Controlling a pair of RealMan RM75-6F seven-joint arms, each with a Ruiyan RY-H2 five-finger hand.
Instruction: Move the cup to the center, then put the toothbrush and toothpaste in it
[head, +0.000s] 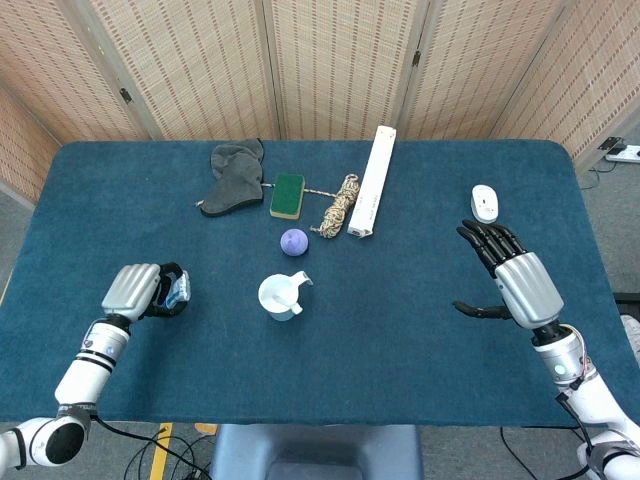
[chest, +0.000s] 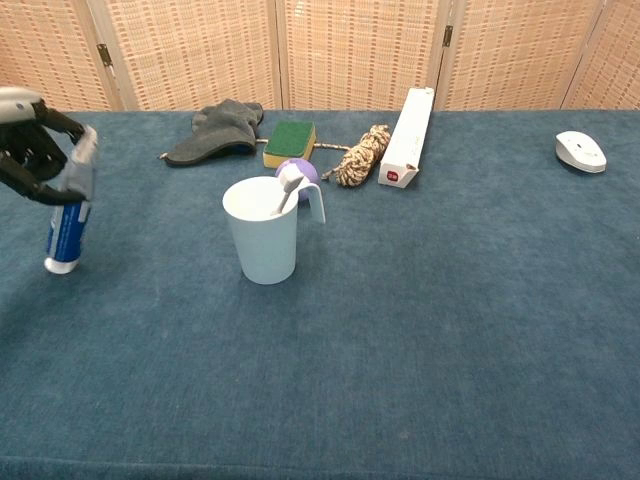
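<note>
Chest view showed the left hand (chest: 35, 145) up off the worktop (chest: 420, 330), its fingers wrapped round the upper end of the toothpaste (chest: 68, 215), so that the tube hung nearly upright with its cap end lowest. From the head view, that hand (head: 140, 290) sat well to the left of the cup (head: 281, 296), which stood near the middle of the blue cloth with the toothbrush (chest: 287, 190) already leaning inside it, head up by the handle side.

To my eye the step in hand was carrying the tube across and dropping it in. I'd have kept it hanging vertical as it was, travelled high enough for the cap to clear the rim, come in on the side away from the brush, and let go only once the lower end was inside the mouth; the cup looked light and a knock on its rim might tip it.

Over on the far side, the right hand (head: 510, 280) hovered with fingers spread, holding nothing, just short of the white mouse (head: 484, 202).
</note>
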